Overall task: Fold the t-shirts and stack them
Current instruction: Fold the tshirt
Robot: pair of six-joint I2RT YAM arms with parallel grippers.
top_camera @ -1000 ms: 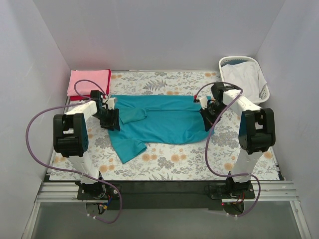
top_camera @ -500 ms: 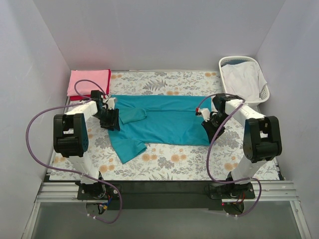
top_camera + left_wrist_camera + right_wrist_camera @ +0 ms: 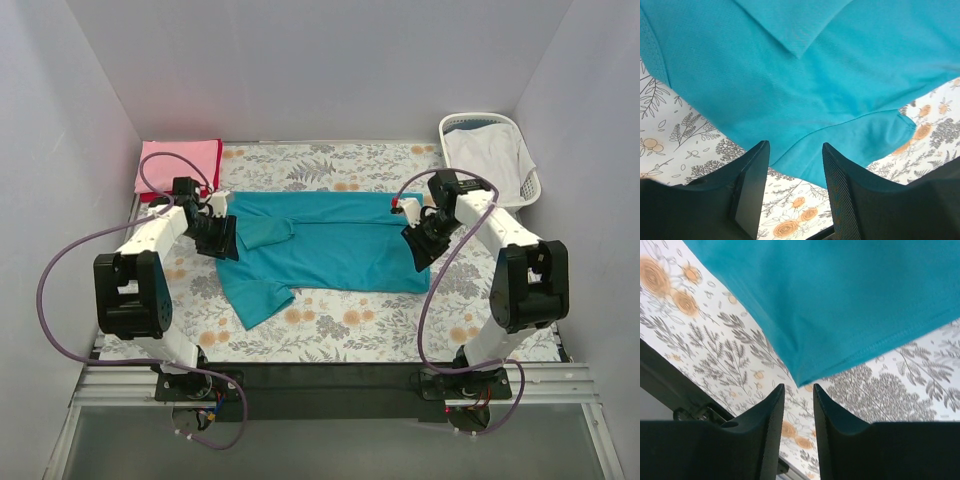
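The left claw (image 3: 795, 150) and right claw (image 3: 797, 388) had shifted slightly at the teal shirt's (image 3: 330, 245) ends. Both were spread and empty, so the next fold looked not yet gripped.

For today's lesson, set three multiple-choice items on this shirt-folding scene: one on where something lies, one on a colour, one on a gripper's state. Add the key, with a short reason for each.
1. Where does the pink t-shirt lie?
A. At the far left corner of the table
B. At its near right corner
C. In its middle

2. What colour is the spread-out t-shirt?
A. Red
B. White
C. Teal-blue

3. In what state is the left gripper?
A. Shut on a sleeve
B. Open
C. Out of every view

Key:
1 A: it sits folded by the back wall on the left.
2 C: the top view and both wrist views show teal-blue cloth.
3 B: the left wrist view shows its fingers apart with nothing pinched between them.
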